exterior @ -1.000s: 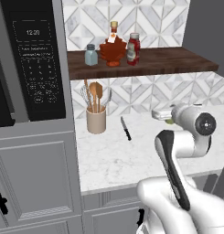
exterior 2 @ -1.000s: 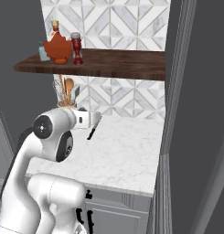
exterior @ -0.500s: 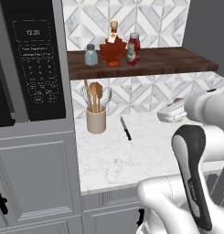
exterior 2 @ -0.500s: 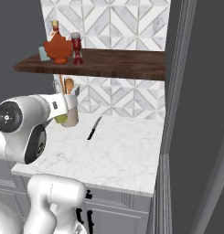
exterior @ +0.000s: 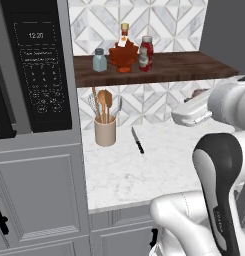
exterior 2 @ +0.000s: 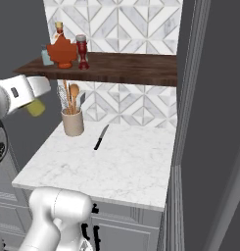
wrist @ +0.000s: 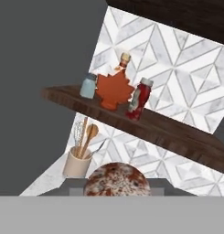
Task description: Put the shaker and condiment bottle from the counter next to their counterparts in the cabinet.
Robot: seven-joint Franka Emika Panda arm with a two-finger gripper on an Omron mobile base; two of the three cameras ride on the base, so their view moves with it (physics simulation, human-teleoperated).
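- Your claw (exterior 2: 34, 105) is clamped on the shaker (exterior 2: 36, 107), carried in the air over the left end of the bench (exterior 2: 121, 162), below the shelf (exterior 2: 136, 68).
- It should handle light, stiff and smooth; stay around the body, not the cap.
- It looks small and yellow; its speckled end (wrist: 117, 179) faces the hand camera.
- The red bottle (exterior: 145, 53) stands on the shelf beside the maple-leaf bottle (exterior: 124, 54) and blue-grey shaker (exterior: 99, 60).
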